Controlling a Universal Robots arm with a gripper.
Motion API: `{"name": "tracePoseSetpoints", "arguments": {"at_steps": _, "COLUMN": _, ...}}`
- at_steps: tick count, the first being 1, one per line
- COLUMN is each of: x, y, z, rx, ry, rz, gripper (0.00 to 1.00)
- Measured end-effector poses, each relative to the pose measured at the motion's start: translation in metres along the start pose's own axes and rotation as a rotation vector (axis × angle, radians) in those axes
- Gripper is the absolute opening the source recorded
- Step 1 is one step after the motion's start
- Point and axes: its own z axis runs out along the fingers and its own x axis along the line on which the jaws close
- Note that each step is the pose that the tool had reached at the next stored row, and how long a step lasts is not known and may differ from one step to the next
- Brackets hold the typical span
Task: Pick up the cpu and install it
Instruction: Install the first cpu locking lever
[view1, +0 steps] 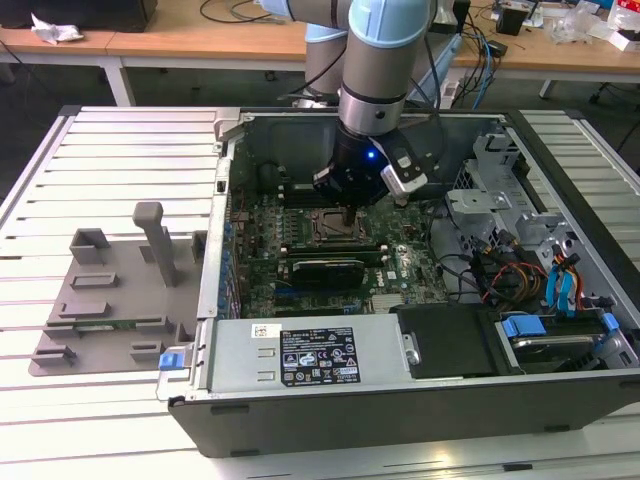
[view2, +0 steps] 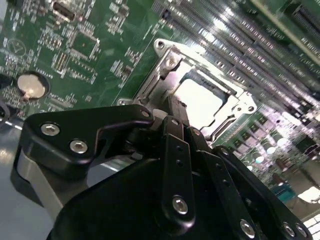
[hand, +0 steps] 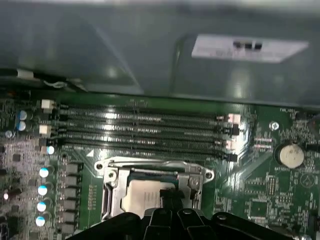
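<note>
Green motherboard (hand: 150, 125), silvery square cpu (hand: 142, 197) socketed.

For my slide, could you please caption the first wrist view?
Gripper poised over the cpu lying in the motherboard socket.

pale, shiny metal cpu (view2: 200, 100); matt black pincer (view2: 172, 112).

- The socket (view1: 338, 222) sits on the motherboard (view1: 300, 235) inside the case (view1: 420, 400).
- The cpu (hand: 142, 196) lies in the socket.
- The gripper (view1: 347, 212) hangs over the socket.
- The fixture (view1: 110, 300) lies at the exterior view's left of the case.
</note>
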Motion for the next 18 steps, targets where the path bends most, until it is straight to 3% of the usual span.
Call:
{"name": "tracePoseSetpoints", "arguments": {"at_steps": 5, "x": 0.0004, "y": -0.0043, "z": -0.0031, "rx": 0.0000, "ry": 0.0000, "rz": 0.000, "gripper": 0.11}}
{"name": "tracePoseSetpoints", "arguments": {"at_steps": 18, "x": 0.0010, "y": -0.0042, "z": -0.0283, "rx": -0.0001, "ry": -0.0001, "rz": 0.000, "gripper": 0.11}}
